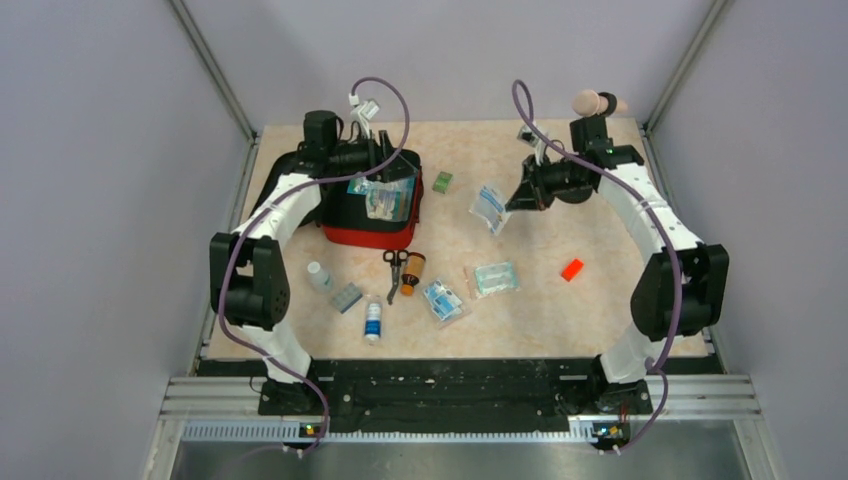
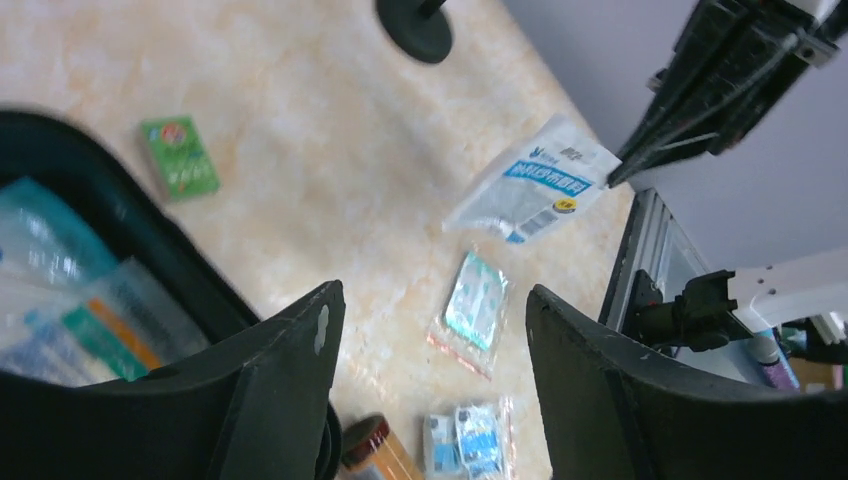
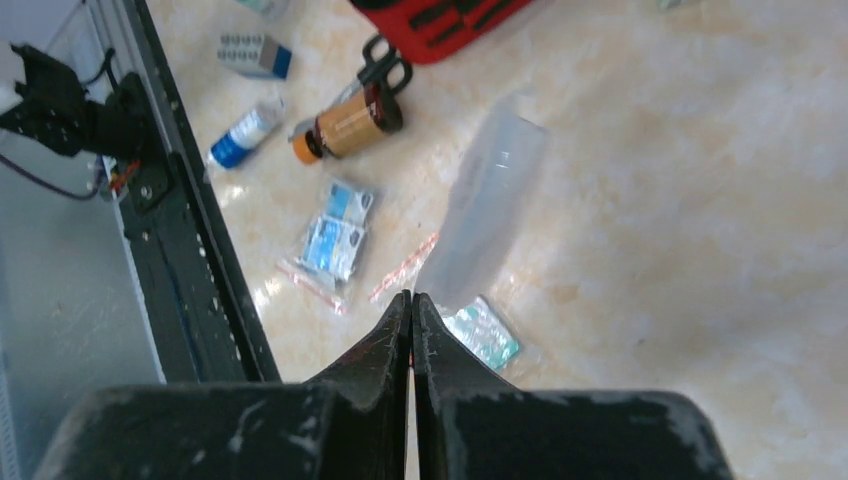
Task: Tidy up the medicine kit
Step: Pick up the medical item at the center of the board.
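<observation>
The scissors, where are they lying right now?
In the top view the scissors lie left of centre, just on the near side of the red medicine kit. The orange-capped amber bottle is close beside them on the right.

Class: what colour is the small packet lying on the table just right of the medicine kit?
Green packet, best seen in left wrist view.

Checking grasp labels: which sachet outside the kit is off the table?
The white-blue sachet pinched in the right end effector; teal sachet and blue sachet lie flat.
</observation>
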